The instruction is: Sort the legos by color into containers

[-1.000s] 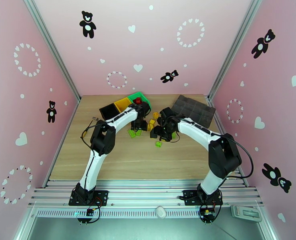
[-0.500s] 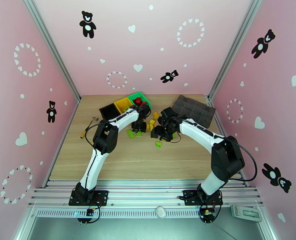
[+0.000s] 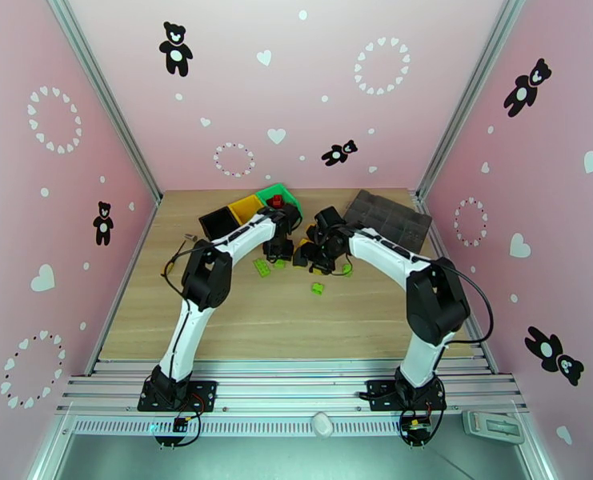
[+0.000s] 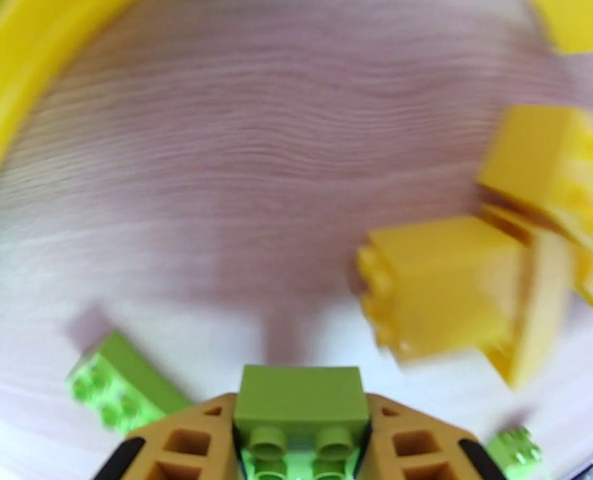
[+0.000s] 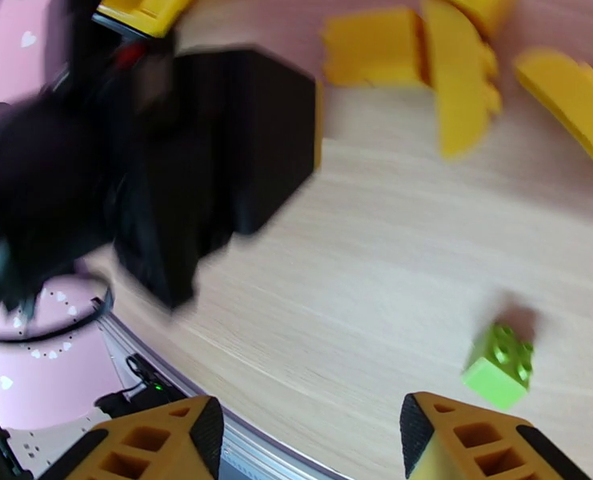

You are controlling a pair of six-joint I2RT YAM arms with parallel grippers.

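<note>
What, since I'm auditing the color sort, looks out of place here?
Red legos seem to lie in the green container, a color mismatch, though the top view is too small to be sure.

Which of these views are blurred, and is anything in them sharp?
Left wrist: the tabletop and yellow bricks are smeared by motion, while the green brick between the fingers is crisp. Right wrist: the black arm at left and the yellow bricks are smeared, and the tabletop's edge bows. Top external: sharp and evenly lit.
</note>
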